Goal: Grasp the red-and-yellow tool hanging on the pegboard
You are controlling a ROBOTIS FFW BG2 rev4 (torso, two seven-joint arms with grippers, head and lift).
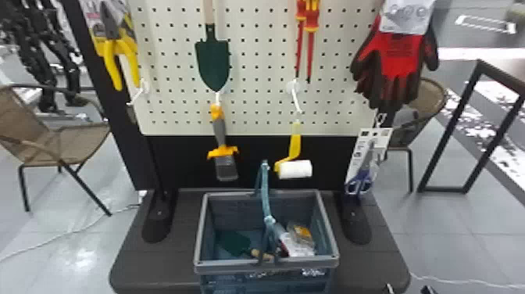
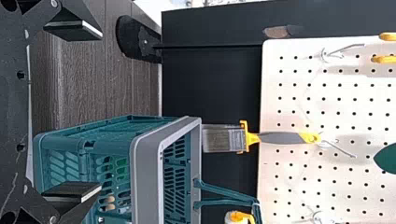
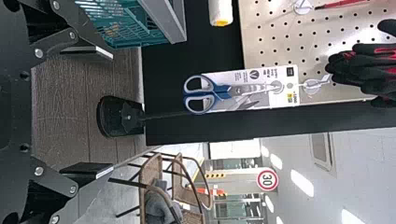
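Observation:
The red-and-yellow tool [image 1: 306,35], a pair of slim red handles with yellow tops, hangs high on the white pegboard [image 1: 258,109], right of centre. Its red tips [image 3: 341,3] show on the pegboard in the right wrist view. My left gripper [image 2: 74,109] is open and holds nothing; it is low over the dark table beside the teal basket [image 2: 144,158]. My right gripper [image 3: 88,109] is also open with nothing in it, low over the table near the packaged scissors [image 3: 210,93]. Both grippers are far below the tool.
On the board hang yellow pliers [image 1: 117,54], a green trowel [image 1: 213,58], a paintbrush [image 1: 222,152], a paint roller [image 1: 295,169], red gloves [image 1: 394,58] and scissors [image 1: 365,172]. A grey-rimmed basket [image 1: 265,262] holding several items stands on the table [image 1: 156,258].

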